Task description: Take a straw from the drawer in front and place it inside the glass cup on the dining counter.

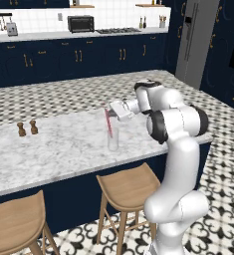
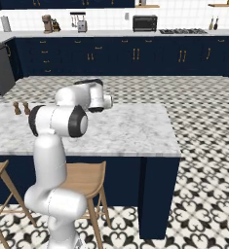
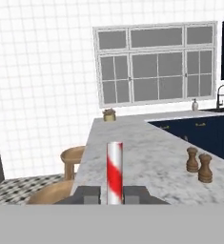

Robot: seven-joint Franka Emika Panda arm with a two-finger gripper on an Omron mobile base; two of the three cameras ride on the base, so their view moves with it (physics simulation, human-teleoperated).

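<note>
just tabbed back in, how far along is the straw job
Fetching looks done: the straw is out of the drawer and clamped between the fingers. In hand: the gripper holds it upright over the cup on the counter, lower end apparently inside the cup. Left: release it and pull the arm away.

Flat, even rendered light filled all three views, bright, without visible glare or a clear source. The white-grey veined marble counter (image 1: 58, 144) bore almost no cast shadows. Edges looked soft and pixelated; the clear glass cup (image 1: 113, 139) was perhaps faintest.
</note>
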